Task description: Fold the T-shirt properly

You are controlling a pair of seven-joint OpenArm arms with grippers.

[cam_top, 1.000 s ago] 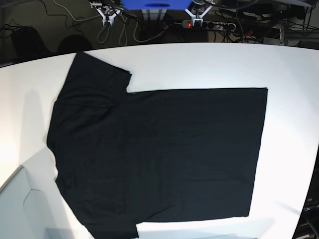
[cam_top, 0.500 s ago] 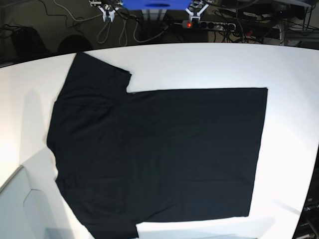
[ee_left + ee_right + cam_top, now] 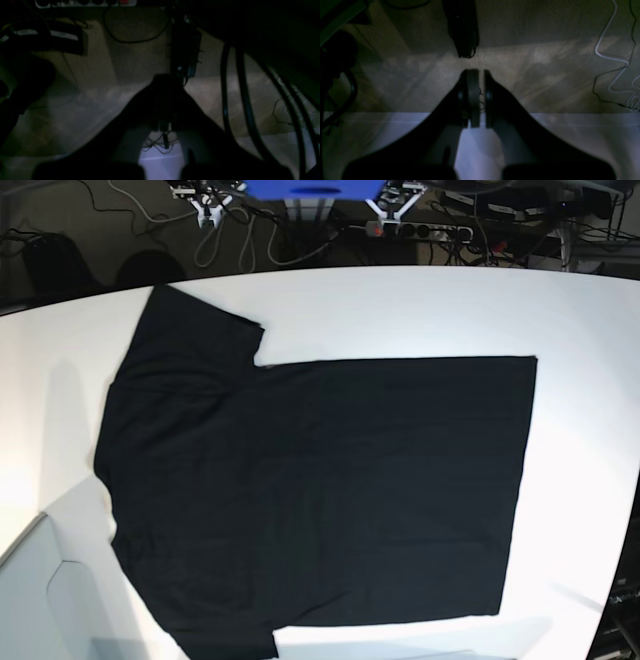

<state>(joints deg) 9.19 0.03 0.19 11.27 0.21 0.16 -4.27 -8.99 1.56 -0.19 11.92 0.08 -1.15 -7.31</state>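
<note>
The T-shirt (image 3: 320, 490) is lying flat, plain side up, on the white table (image 3: 420, 310). Both grippers, right (image 3: 478, 96) and left (image 3: 166, 100) (too dark to tell), hang back beyond the table's far edge; the right one looks pressed closed.

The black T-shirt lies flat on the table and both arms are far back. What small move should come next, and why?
Probably bring both hands forward over the table toward the T-shirt: it lies spread and unfolded, and the right hand and left hand hang beyond the far edge, holding nothing.
</note>
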